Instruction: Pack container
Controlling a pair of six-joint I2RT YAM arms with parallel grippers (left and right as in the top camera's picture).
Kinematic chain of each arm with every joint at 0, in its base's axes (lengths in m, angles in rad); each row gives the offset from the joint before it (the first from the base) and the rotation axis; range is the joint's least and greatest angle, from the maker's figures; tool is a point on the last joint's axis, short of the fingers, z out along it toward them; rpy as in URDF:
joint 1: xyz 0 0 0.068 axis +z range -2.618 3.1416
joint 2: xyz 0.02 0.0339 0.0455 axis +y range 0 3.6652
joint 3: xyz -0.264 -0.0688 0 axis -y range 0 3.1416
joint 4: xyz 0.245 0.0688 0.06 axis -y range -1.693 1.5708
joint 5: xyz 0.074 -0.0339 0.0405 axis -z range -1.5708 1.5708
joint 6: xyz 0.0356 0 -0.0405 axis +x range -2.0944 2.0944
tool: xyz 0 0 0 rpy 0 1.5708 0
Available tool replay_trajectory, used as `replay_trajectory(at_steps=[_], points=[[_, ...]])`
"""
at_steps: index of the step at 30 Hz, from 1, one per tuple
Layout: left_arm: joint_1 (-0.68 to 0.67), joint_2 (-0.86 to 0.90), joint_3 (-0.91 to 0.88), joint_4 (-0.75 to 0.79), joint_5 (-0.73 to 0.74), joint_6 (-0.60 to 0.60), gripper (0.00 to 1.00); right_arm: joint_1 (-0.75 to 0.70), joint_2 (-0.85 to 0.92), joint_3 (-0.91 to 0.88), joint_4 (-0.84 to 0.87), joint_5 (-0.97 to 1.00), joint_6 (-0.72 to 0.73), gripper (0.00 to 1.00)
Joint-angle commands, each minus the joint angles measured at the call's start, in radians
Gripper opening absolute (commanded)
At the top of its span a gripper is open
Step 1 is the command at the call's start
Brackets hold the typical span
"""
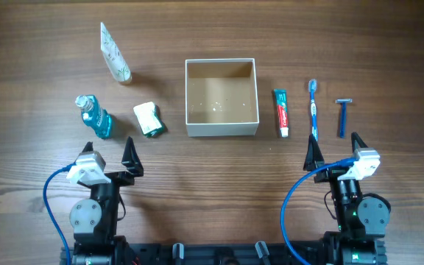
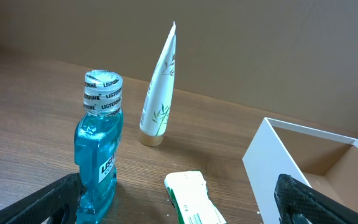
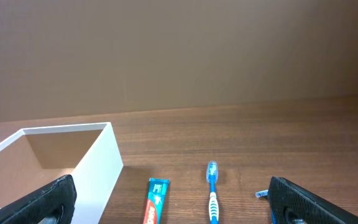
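The container [image 1: 221,129] is a square white-walled box with a tan inside, standing open and empty at the table's middle; it also shows in the left wrist view [image 2: 272,165] and the right wrist view [image 3: 95,168]. Left of it lie a white-and-green packet [image 1: 149,118] [image 2: 191,198], a blue mouthwash bottle [image 1: 94,116] [image 2: 99,149] and a white tube [image 1: 115,54] [image 2: 160,87]. Right of it lie a toothpaste tube [image 1: 281,112] [image 3: 155,200], a blue toothbrush [image 1: 313,109] [image 3: 212,194] and a blue razor [image 1: 342,116] [image 3: 261,195]. My left gripper [image 1: 110,151] [image 2: 179,211] is open and empty, near the bottle and packet. My right gripper [image 1: 336,147] [image 3: 173,208] is open and empty, just short of the toothbrush.
The wooden table [image 1: 389,59] stretches around everything. A brown wall stands behind the table in the wrist views. Blue cables loop beside both arm bases at the front edge.
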Motion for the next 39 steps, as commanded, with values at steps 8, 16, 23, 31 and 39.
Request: replay_trajectory(at_steps=[8,16,23,31,39], points=[[-0.004,-0.011,-0.007,0.003,0.016,0.02,1.0,0.004,-0.004,-0.002,0.002,0.0,-0.003,1.0],[-0.004,-0.011,-0.007,0.032,0.015,0.02,1.0,0.004,-0.004,-0.002,0.003,0.0,-0.003,1.0],[-0.004,-0.011,-0.007,0.278,0.071,0.019,1.0,0.004,-0.004,-0.002,0.002,-0.001,-0.003,1.0],[-0.004,0.009,0.141,0.18,0.332,-0.006,1.0,0.004,-0.004,-0.002,0.002,0.0,-0.003,1.0],[-0.004,0.301,0.627,-0.252,0.36,0.17,1.0,0.004,-0.004,-0.002,0.002,-0.001,-0.003,1.0]])
